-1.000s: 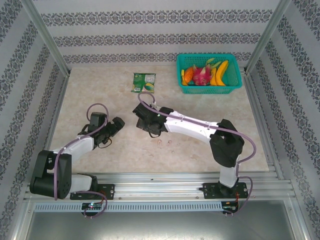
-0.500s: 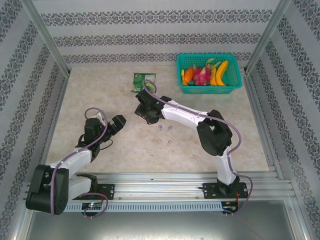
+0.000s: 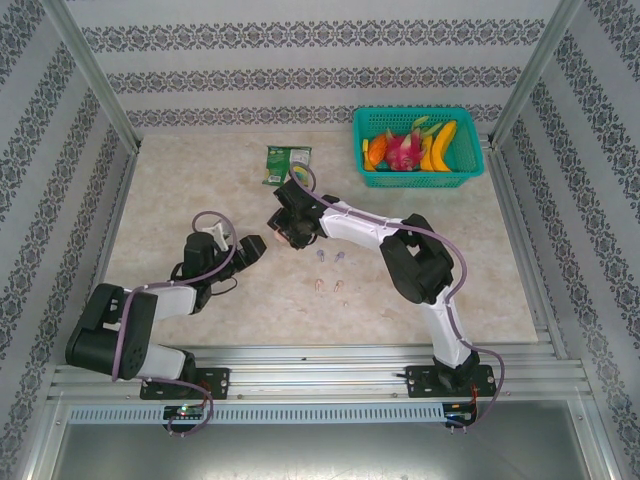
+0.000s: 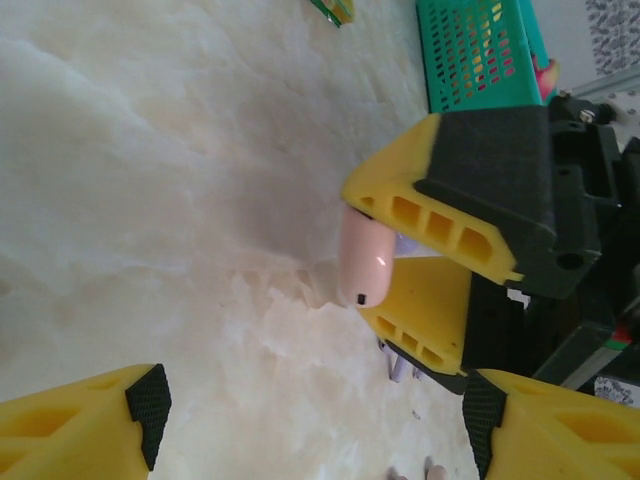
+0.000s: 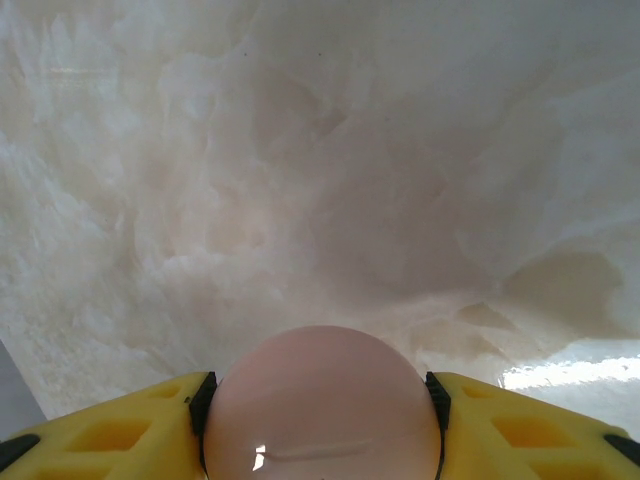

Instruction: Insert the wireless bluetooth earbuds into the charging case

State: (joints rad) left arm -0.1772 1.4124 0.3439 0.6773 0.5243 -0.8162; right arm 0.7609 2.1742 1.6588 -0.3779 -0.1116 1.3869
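Earbuds [image 3: 321,256] lay loose on table [image 3: 200,180]; right gripper [image 5: 320,395] clamped pink charging case [image 4: 362,258]; left gripper [image 4: 315,420], jaws apart, had drawn up to it, probably for lid opening.

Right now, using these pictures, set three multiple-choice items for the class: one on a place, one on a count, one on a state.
1. Where on the table does the green basket stand? A near left corner; B far right corner; C centre.
2. How many earbuds lie loose on the table? A two; B six; C four.
3. The right pincer is: A shut on the pink round case; B open and empty; C shut on a banana.
Answers: 1 B, the overhead view shows it in the far right corner. 2 C, two lilac and two pink show from above. 3 A, its wrist view shows it clamping the case on both sides.
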